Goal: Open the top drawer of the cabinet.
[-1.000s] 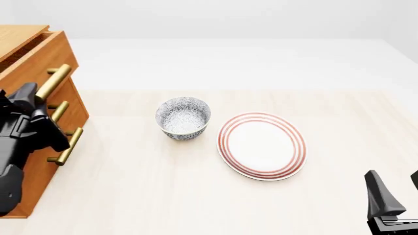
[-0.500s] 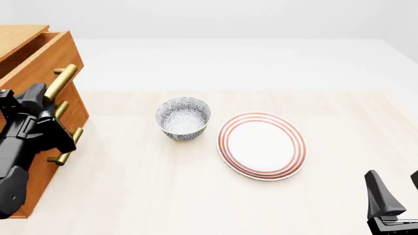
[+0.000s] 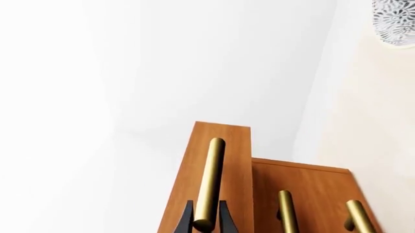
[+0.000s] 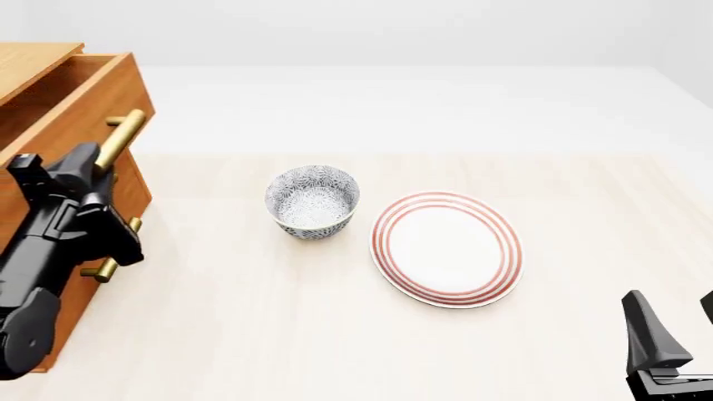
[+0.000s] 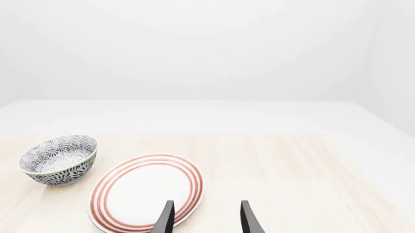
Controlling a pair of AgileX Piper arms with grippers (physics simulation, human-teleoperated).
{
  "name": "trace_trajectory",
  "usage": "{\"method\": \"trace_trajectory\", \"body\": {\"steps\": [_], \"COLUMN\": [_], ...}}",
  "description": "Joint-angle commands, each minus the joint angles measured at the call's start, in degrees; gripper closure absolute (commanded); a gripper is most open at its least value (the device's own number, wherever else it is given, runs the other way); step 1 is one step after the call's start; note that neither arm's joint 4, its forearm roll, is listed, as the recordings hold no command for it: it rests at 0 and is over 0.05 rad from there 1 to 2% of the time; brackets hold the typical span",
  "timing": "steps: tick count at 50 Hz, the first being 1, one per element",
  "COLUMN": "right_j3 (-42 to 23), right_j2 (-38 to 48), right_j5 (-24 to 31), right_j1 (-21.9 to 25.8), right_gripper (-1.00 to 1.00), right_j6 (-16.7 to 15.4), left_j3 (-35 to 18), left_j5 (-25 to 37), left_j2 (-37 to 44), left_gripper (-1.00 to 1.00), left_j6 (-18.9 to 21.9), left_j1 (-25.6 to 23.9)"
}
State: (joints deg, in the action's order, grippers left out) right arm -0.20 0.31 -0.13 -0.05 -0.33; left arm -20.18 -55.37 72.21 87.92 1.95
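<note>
the left gripper [image 3: 205,219] clamps its fingers [image 3: 186,218] on the brass handle [image 3: 209,182] of the top drawer [image 4: 69,100], which juts partly out of the cabinet [image 4: 50,276] at the counter's [image 4: 334,334] left edge. the right gripper [image 5: 205,218] hangs open and empty to the right of the striped plate [image 4: 447,248].

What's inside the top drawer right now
Only bare wooden inner walls show in the top drawer. Its floor is hidden by the front panel and the left gripper on its handle.
</note>
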Motion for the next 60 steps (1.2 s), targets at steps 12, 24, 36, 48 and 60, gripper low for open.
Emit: {"method": "trace_trajectory", "body": {"steps": [12, 24, 36, 48, 60], "right_j3": [0.00, 0.00, 0.00, 0.00, 0.00], "right_j2": [0.00, 0.00, 0.00, 0.01, 0.00], "right_j5": [0.00, 0.00, 0.00, 0.00, 0.00], "right_j1": [0.00, 0.01, 0.00, 0.00, 0.00], "right_gripper": [-1.00, -1.00, -1.00, -1.00, -1.00], "right_j6": [0.02, 0.00, 0.01, 0.01, 0.00], "left_j3": [1.32, 2.36, 2.50, 2.91, 4.31], "left_j5": [1.56, 2.45, 3.98, 4.91, 6.54], "left_j2": [-0.25, -2.76, -5.52, -7.35, -11.85], "left_gripper": [1.00, 1.00, 1.00, 1.00, 1.00], "left_j6": [-0.86, -0.76, -0.45, -0.24, -0.18], "left_j1": [-5.39, -6.54, -7.91, -9.16, -10.53]}}
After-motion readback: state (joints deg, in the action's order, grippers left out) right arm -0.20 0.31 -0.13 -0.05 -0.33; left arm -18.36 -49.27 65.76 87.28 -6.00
